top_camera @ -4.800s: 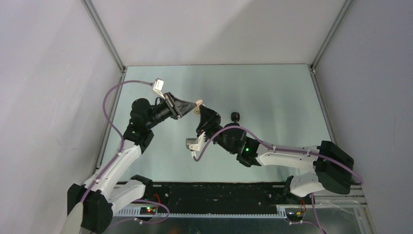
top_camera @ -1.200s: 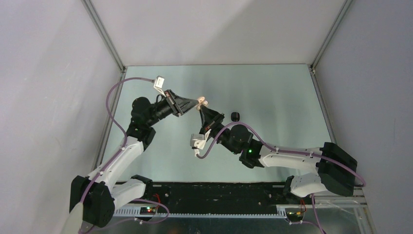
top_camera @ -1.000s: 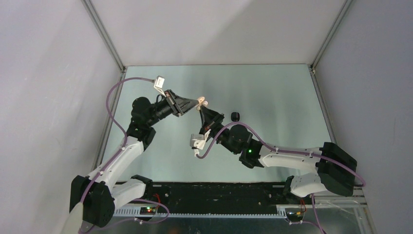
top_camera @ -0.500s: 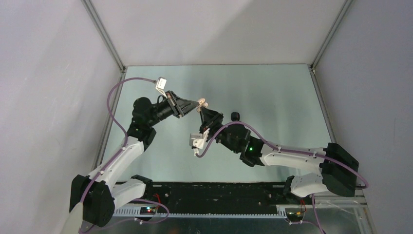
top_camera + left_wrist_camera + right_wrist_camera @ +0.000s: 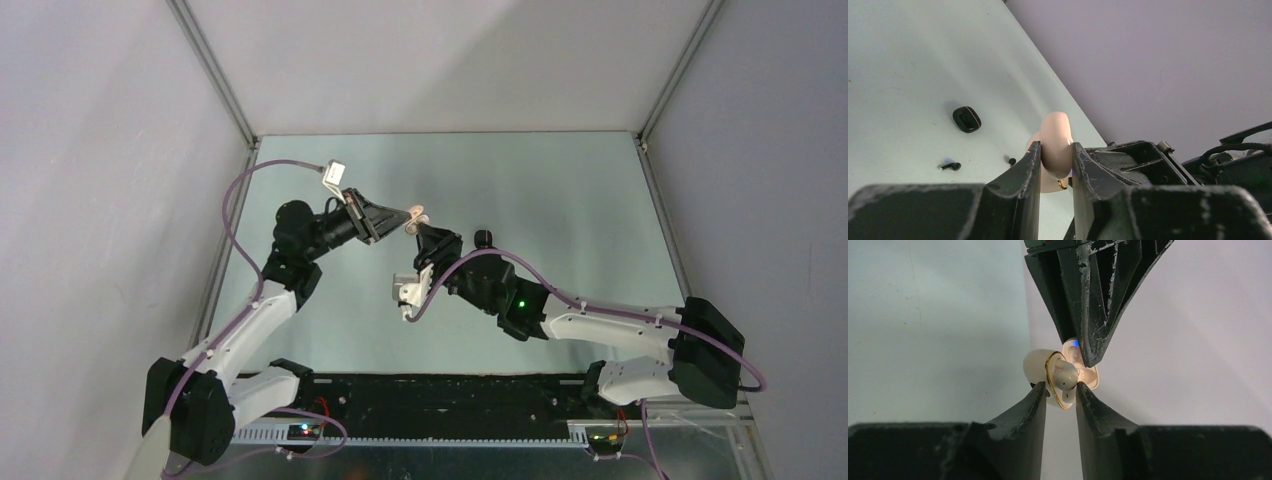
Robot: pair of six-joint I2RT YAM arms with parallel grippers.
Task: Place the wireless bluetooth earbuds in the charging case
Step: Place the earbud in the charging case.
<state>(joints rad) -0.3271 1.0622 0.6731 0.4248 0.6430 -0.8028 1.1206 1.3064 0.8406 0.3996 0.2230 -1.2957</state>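
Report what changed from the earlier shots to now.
The right tool drew back slightly rightward from the cream case, its arm swinging right; the earbud sits in the case between its fingers. Unchanged: left tool clamped on the case, black case on the table.

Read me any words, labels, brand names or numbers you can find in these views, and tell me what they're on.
No text can be read in any view.
Beige case: plain shell, no print showing.
Black case: a thin gold edge line only, too small to show any mark.
White plug on the left arm's cable: too small to read, if it is marked at all.
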